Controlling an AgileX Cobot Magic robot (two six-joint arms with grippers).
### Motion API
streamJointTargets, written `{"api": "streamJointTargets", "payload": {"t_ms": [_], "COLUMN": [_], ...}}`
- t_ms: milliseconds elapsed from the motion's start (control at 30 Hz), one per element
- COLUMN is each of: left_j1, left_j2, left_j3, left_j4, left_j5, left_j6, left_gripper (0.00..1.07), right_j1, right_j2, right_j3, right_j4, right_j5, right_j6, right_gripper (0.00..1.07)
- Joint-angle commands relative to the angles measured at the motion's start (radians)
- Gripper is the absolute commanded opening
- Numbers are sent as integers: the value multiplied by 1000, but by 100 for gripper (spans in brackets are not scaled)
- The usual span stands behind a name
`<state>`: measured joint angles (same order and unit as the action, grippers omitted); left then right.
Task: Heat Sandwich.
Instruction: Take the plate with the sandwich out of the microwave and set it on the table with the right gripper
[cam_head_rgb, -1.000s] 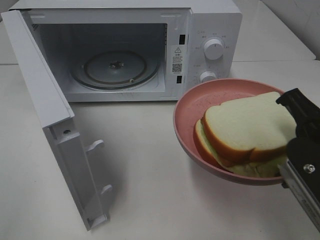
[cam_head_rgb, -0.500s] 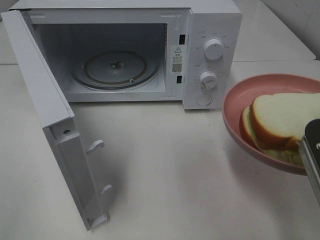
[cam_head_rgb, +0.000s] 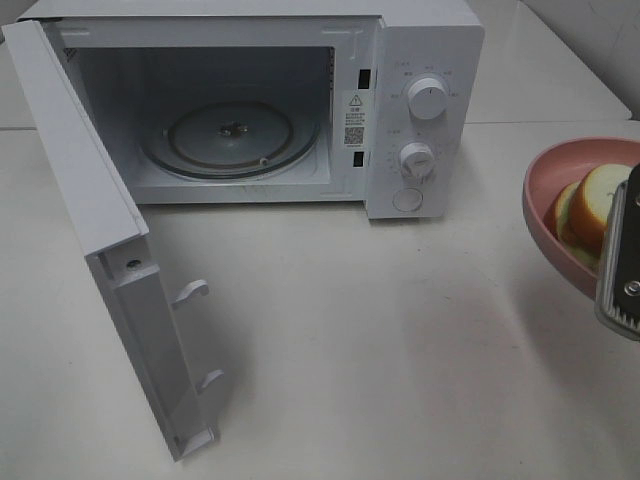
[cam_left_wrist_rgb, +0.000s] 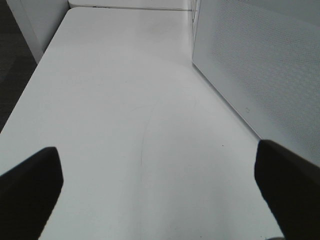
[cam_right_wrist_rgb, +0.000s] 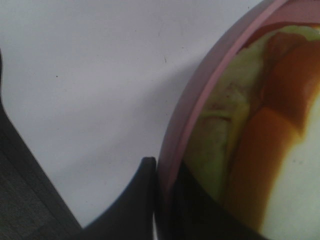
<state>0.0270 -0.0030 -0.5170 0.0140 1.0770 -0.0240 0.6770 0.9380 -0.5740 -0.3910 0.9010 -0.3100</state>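
The sandwich lies on a round pink plate at the far right edge of the exterior high view, partly cut off by the frame. My right gripper is shut on the plate's near rim and holds it above the table. In the right wrist view a dark finger presses the pink rim, with the sandwich's tan crust and greenish filling just inside. My left gripper is open over bare table, next to the microwave's outer wall.
The white microwave stands at the back with its door swung wide open to the left and a glass turntable inside. Its two knobs face front. The white table spreads in front.
The right gripper has carried the plate with the sandwich to the right, from in front of the microwave's knobs to the view's right edge. The left gripper has stayed put.
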Motion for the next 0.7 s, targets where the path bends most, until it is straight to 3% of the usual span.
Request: {"api": "streamJointTargets", "payload": {"t_ms": [33, 333, 433, 700], "left_j1": [3, 3, 3, 3], "left_j2": [-9, -9, -9, -9], "left_j3": [0, 0, 0, 0], "left_j4": [-5, -5, -5, -5], "left_j5": [-10, -10, -10, -10], "left_j6": [3, 3, 3, 3], "left_gripper": [100, 100, 100, 100], "right_j1": [2, 2, 2, -1], "right_j2": [-2, 114, 192, 335], "right_j3": [-1, -1, -2, -3], "right_j4": [-27, -53, -151, -264], "right_j5": [-3, 17, -18, -74], "right_j6": [51, 118, 250, 496], "right_gripper": [0, 0, 0, 0]}}
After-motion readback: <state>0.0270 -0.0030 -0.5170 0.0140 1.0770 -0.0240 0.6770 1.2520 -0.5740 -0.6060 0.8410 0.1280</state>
